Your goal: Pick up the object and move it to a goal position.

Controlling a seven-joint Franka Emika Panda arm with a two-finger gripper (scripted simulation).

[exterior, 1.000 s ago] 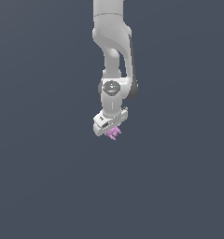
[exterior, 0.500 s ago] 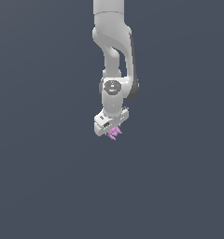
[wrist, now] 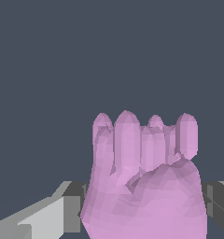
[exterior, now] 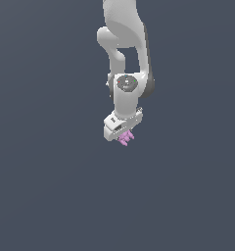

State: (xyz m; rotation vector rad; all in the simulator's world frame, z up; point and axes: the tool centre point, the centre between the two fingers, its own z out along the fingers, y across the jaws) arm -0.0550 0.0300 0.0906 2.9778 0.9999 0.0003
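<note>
The object (exterior: 125,138) is a small pink-purple lumpy item with several short stubby prongs. In the exterior view it hangs under my white gripper (exterior: 123,137), held in the air against the plain dark grey background. In the wrist view the object (wrist: 144,182) fills the middle of the picture, prongs pointing away, with my grey fingers (wrist: 73,207) pressed against both of its sides. My gripper is shut on it.
The white arm (exterior: 125,49) comes down from the top of the exterior view. Only a flat dark grey background surrounds it; no goal marker shows.
The arm's wrist has shifted slightly between the earlier frames and now; the object stays held in the gripper at nearly the same place.
</note>
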